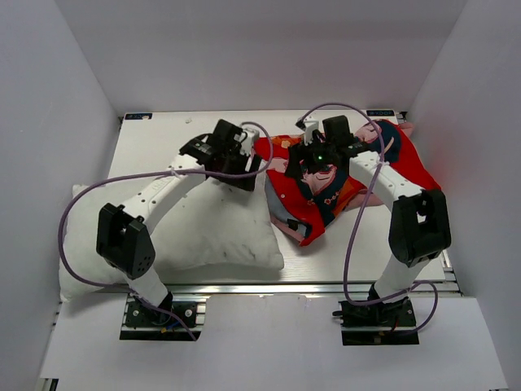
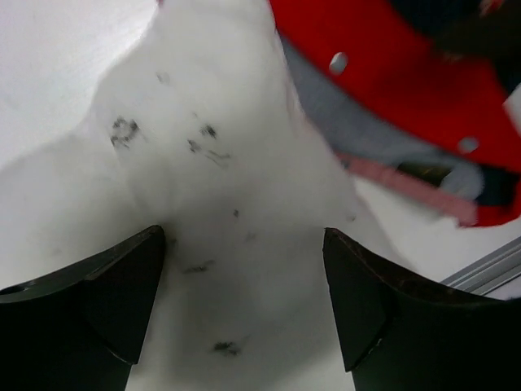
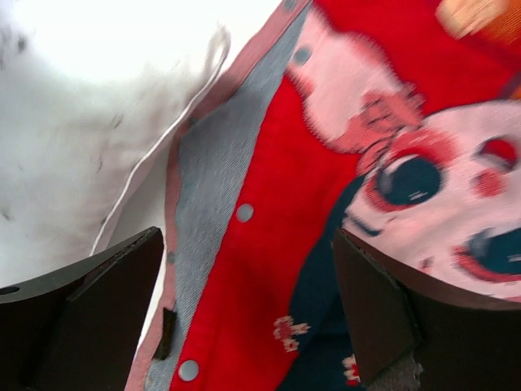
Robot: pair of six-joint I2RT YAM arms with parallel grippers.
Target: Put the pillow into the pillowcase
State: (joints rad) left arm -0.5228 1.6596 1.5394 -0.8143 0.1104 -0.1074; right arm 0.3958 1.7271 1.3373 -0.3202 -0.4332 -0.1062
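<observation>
Left fingers gape over pillow, right fingers over pillowcase.

A: What's on the table?
B: A white pillow at the near left. A crumpled red pillowcase lies right of it, against its edge, reaching toward the far right.

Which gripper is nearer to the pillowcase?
Right. The right gripper hangs directly over the pillowcase; the left gripper is over the pillow corner beside it.
</observation>
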